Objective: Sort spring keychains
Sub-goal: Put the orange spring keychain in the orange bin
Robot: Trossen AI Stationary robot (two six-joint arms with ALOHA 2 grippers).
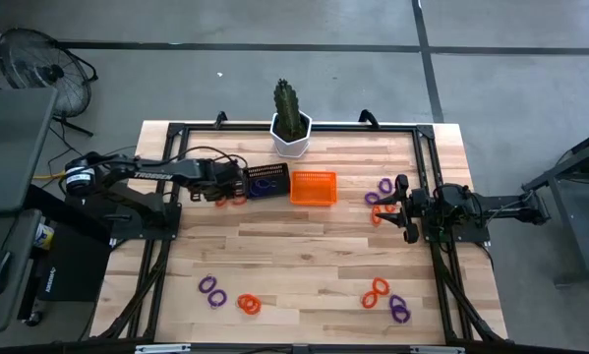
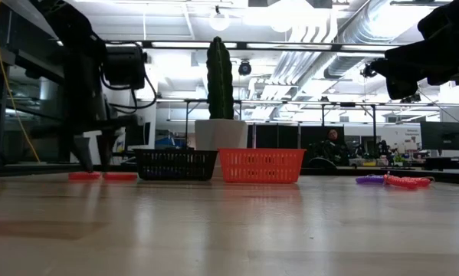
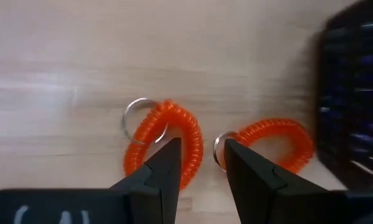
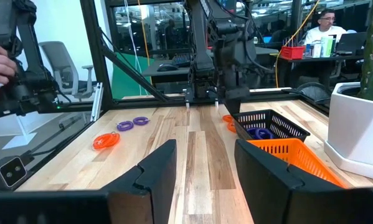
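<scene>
Two orange spring keychains (image 3: 164,140) are lying on the worktop (image 1: 304,256) beside the black mesh basket (image 1: 266,182); our left gripper (image 3: 202,163) is hovering over them, fingers released, while our right gripper (image 4: 202,168) is waiting, fingers released.

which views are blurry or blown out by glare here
Left wrist view: soft all over, the black basket smeared, the two orange keychains fuzzy. Low view: ceiling lights blown out, glare on the table, arms in silhouette. High view: evenly lit and sharp. Right wrist view: fairly clear.
</scene>
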